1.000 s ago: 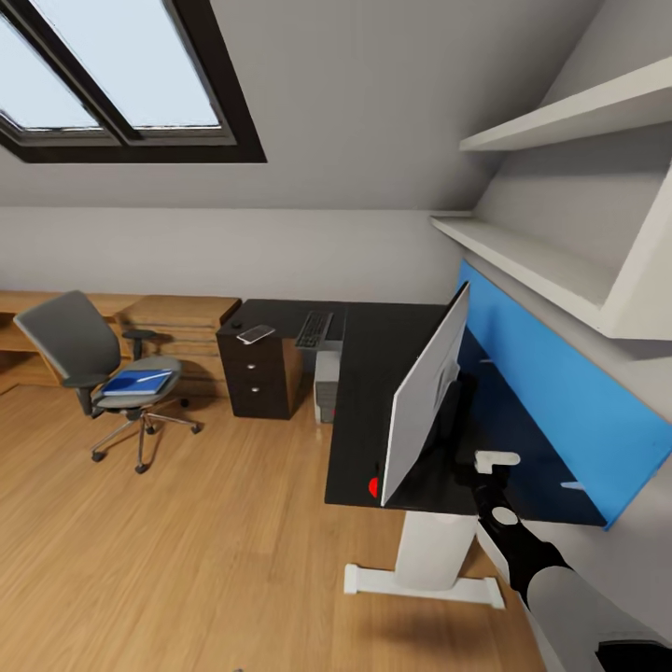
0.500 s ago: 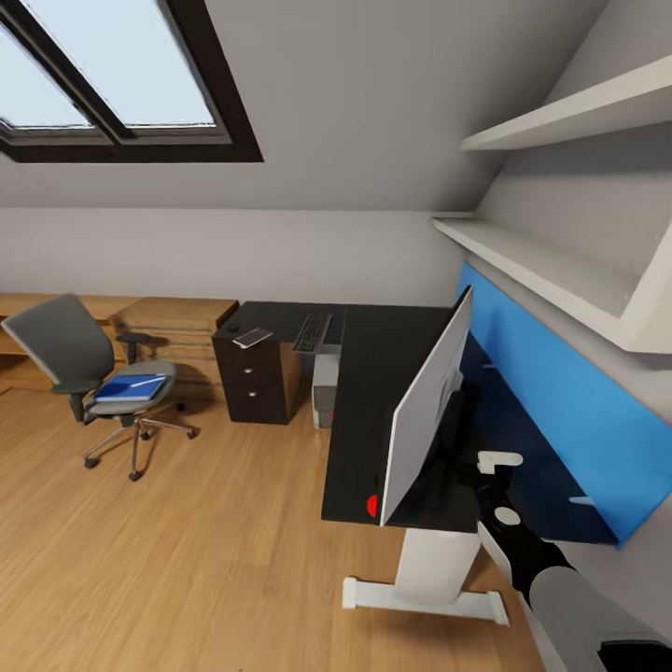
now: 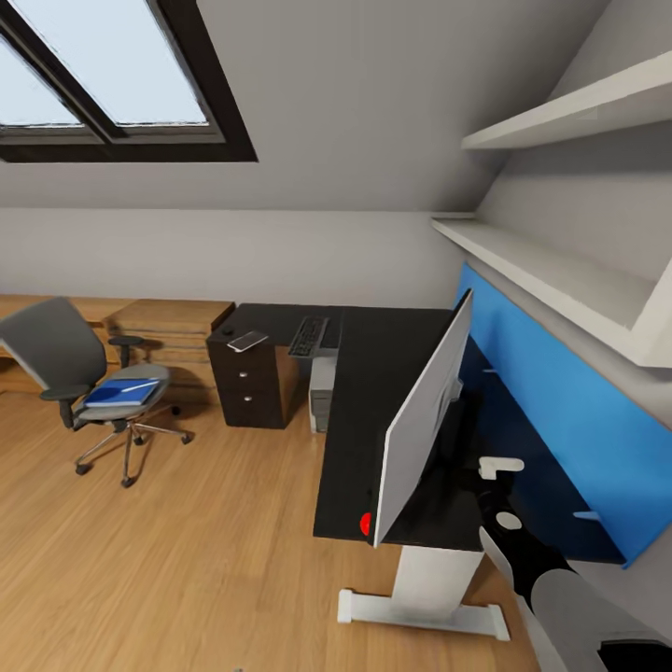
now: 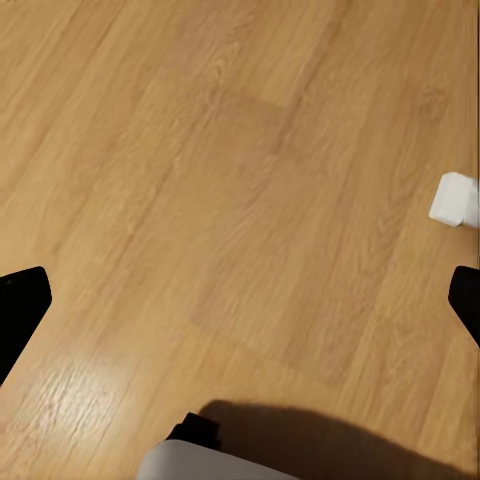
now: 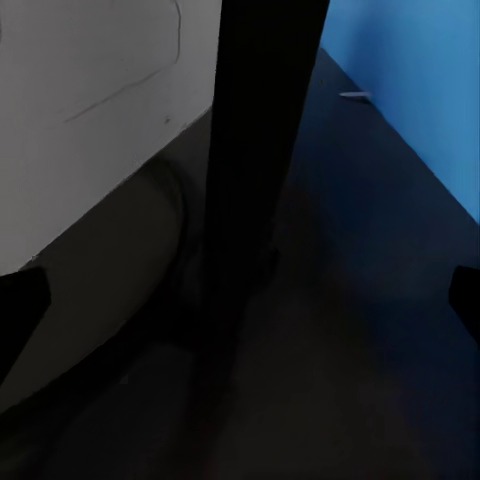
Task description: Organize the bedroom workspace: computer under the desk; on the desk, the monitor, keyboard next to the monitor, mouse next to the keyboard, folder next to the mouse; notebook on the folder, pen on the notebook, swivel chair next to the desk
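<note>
No readable text, label, brand, number or sign appears in any view. The pale grey back of the wide flat monitor (image 3: 422, 417) is blank, and the small dark-keyed keyboard (image 3: 309, 336) on the glossy black L-shaped desk (image 3: 369, 373) is too far off for key legends to be made out.

The L-shaped desk (image 3: 373, 373) has a glossy black top, a white leg and black drawers. The monitor (image 3: 420, 420) stands on its near arm, pale back showing, tilted. On the far arm lie the dark-keyed keyboard (image 3: 309, 336), the pale notebook (image 3: 246, 341) and, near it, the small black mouse (image 3: 227, 331). The light-grey computer (image 3: 323, 392) sits under the desk. The grey swivel chair (image 3: 79, 373) stands well apart, with the blue folder (image 3: 117, 392) on its seat and the pale pen (image 3: 138, 385) on top
</note>
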Robot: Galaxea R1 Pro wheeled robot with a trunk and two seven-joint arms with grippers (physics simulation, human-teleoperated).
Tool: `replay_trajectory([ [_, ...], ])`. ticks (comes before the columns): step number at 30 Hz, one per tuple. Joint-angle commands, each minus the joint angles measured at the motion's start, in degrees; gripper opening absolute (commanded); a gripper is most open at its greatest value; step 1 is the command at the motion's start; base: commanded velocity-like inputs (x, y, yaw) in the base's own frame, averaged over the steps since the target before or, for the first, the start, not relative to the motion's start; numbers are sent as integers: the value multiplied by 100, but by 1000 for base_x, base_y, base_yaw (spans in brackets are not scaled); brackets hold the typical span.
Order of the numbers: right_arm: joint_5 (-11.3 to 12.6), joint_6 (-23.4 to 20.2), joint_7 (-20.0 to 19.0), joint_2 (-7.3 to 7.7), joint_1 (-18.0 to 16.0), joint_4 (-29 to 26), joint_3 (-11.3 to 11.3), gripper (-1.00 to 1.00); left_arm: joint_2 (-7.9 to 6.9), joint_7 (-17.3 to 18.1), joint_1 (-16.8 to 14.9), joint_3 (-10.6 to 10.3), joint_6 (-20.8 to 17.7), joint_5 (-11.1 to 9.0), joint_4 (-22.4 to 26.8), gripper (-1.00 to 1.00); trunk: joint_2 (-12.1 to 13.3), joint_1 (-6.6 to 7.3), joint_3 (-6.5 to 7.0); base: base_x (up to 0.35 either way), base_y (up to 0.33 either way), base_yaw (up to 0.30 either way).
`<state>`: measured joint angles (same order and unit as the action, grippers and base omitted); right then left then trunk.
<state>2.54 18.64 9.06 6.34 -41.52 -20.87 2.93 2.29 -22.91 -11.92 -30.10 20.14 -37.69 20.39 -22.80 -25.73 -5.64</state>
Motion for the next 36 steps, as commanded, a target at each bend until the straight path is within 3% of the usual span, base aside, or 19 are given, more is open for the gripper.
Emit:
replay_trajectory([
  [1, 27, 17, 25, 16, -6, 9, 32, 100, -2, -31, -7, -49, 25, -43, 0, 100, -12, -5, -12, 94, -84, 0],
  [36, 28, 17, 31, 51, -6, 10, 32, 100, -6, -21, -9, -41, 25, -62, 0, 100, -12, -5, -12, 84, -54, 0],
])
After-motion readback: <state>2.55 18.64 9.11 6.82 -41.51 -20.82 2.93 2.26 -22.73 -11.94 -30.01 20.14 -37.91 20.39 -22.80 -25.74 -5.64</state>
